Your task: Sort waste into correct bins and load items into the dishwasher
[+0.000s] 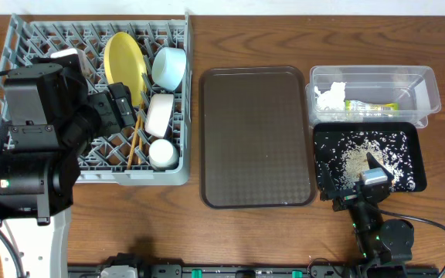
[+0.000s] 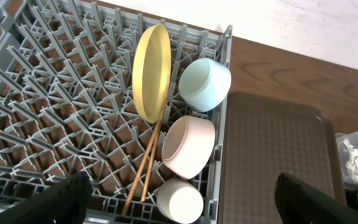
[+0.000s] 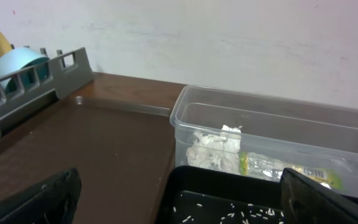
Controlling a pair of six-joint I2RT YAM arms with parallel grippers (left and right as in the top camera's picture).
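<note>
At the left of the tabletop (image 1: 284,232), the large grey plastic dish rack (image 1: 22,46) holds the round yellow plate (image 1: 124,60), light blue bowl (image 1: 169,66), white bowl (image 1: 159,114), small white cup (image 1: 162,153) and two wooden chopsticks (image 1: 134,147), with the left hand (image 1: 120,106) open and empty above it. At the right, crumpled white tissue (image 1: 331,96) and a green-and-yellow wrapper (image 1: 371,106) lie in the clear plastic container (image 1: 427,85). Rice scraps (image 1: 358,158) lie in the shallow black tray (image 1: 417,143), at whose near edge the right hand (image 1: 374,174) hangs open, so the task looks done.

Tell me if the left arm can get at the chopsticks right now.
Probably yes: the open left claw hangs over the rack, and the chopsticks lie uncovered below, though the yellow plate and white bowl crowd them.
</note>
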